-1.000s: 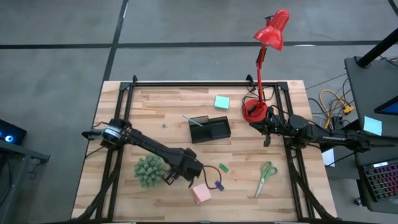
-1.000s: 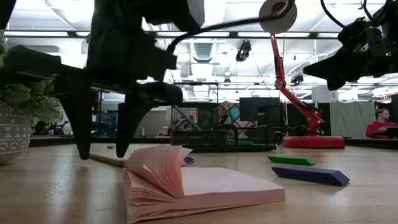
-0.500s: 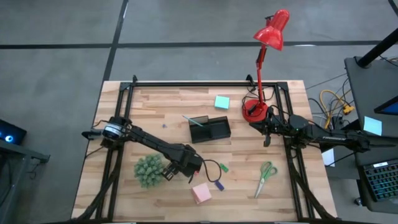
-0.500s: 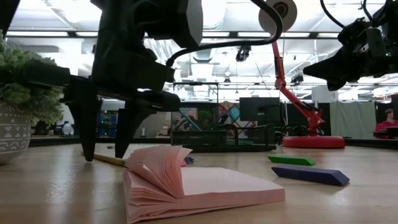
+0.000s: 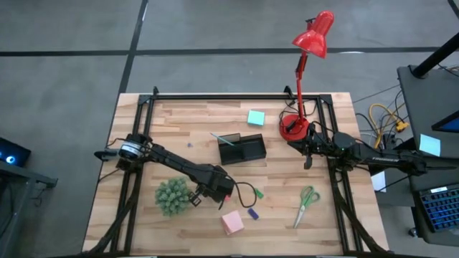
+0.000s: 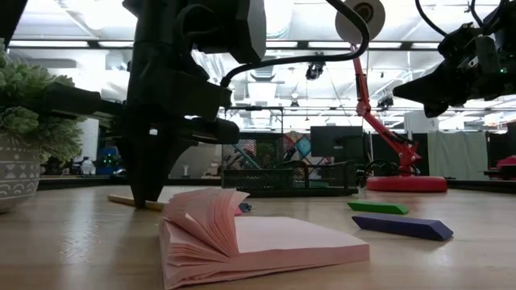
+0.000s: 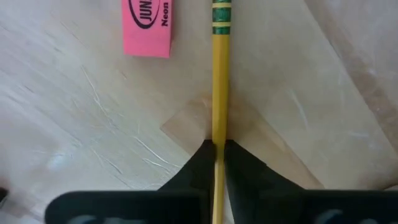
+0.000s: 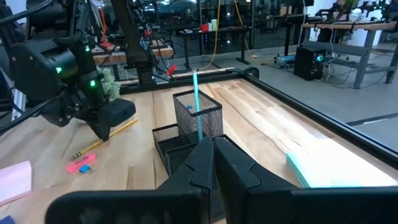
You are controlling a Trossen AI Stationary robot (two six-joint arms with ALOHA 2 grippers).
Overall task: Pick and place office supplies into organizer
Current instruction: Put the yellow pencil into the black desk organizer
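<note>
Left gripper just clamped the pencil, most of the job still to go

Nearest the front edge: the pink sticky-note pad (image 5: 232, 223), blue eraser (image 5: 252, 213), green eraser (image 5: 257, 193) and green-handled scissors (image 5: 307, 202) all lie loose on the wooden table (image 5: 179, 115). Just behind, the left gripper (image 7: 218, 148) is pinched tight on the yellow wooden pencil (image 7: 220, 74), a pink eraser (image 7: 149, 28) beside it. Farther back, the black mesh organizer (image 5: 242, 148) holds only the thin teal pen (image 8: 198, 102); the teal sticky-note pad (image 5: 255, 117) lies beyond. The right gripper (image 8: 212, 149) waits closed and empty by the red desk lamp (image 5: 305, 72).
</note>
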